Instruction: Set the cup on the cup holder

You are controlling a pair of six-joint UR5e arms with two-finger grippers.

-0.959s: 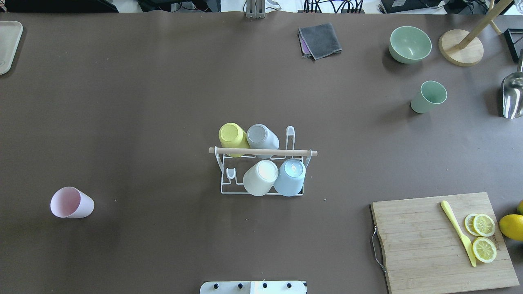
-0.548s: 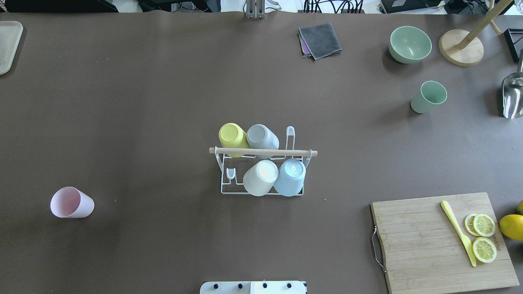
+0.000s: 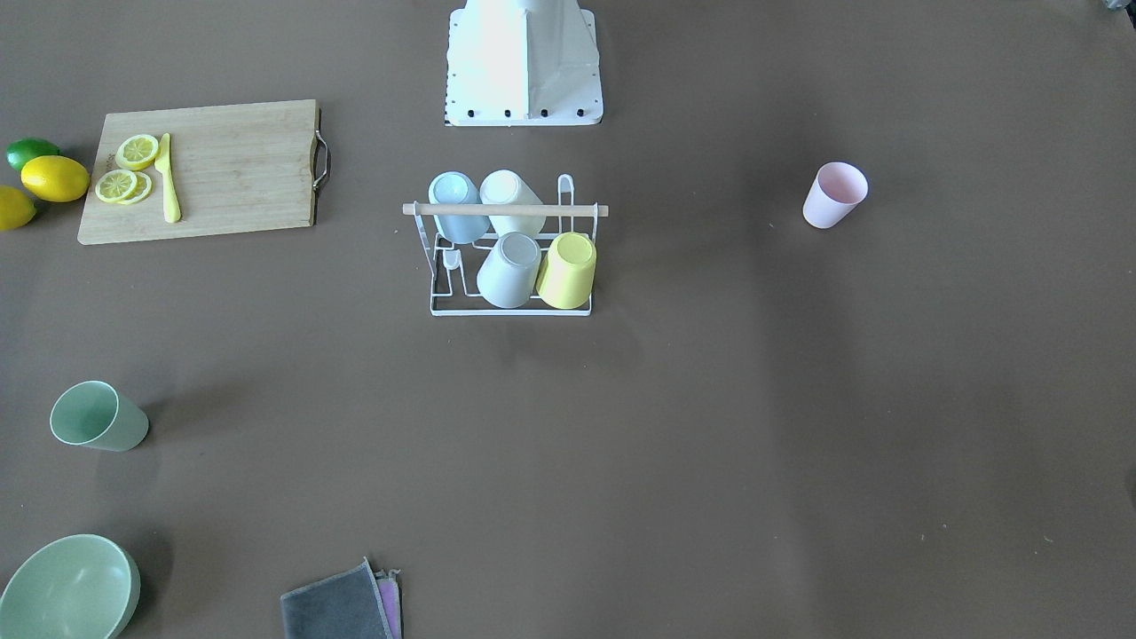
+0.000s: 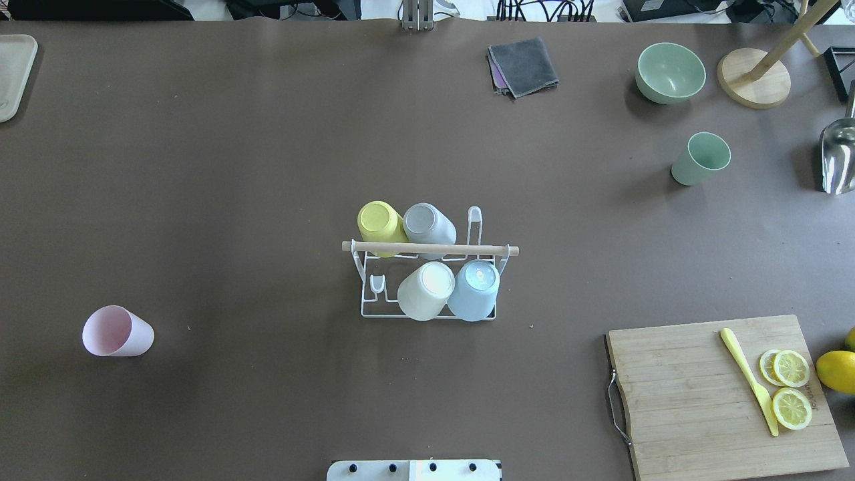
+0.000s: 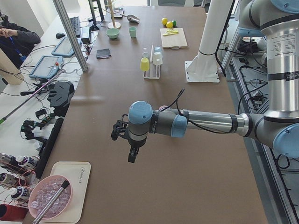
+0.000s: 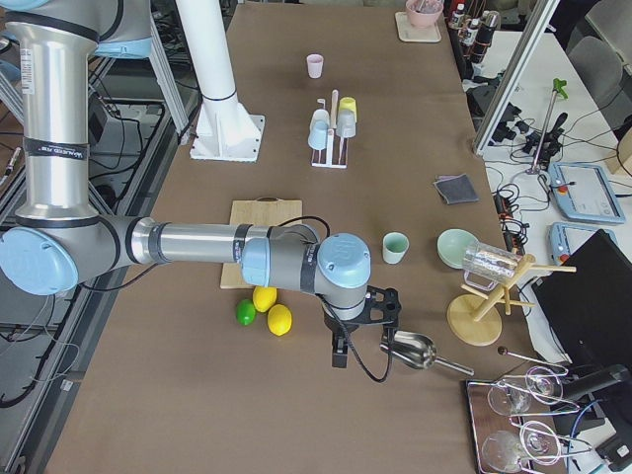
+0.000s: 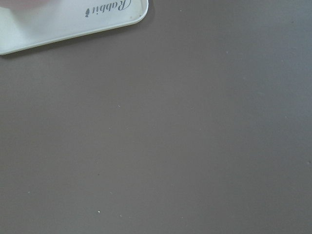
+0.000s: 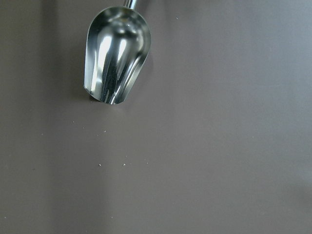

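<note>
The white wire cup holder (image 4: pixel 497 250) with its wooden rod stands mid-table, and also shows in the front view (image 3: pixel 586 210). It carries yellow (image 4: pixel 381 223), grey (image 4: pixel 429 223), white (image 4: pixel 425 291) and blue (image 4: pixel 475 290) cups upside down. A pink cup (image 4: pixel 117 331) stands at the left, a green cup (image 4: pixel 699 158) at the far right. My left gripper (image 5: pixel 127 142) hangs over the table's left end, near a white tray. My right gripper (image 6: pixel 348 341) hangs beside a metal scoop. I cannot tell whether either is open or shut.
A cutting board (image 4: pixel 688 401) with a yellow knife and lemon slices lies front right, with lemons (image 4: pixel 836 371) beside it. A green bowl (image 4: pixel 670 72), a grey cloth (image 4: pixel 523 65), a wooden stand (image 4: pixel 753 77) and the metal scoop (image 8: pixel 117 53) lie at the far right. The white tray (image 7: pixel 73 19) is at the left end.
</note>
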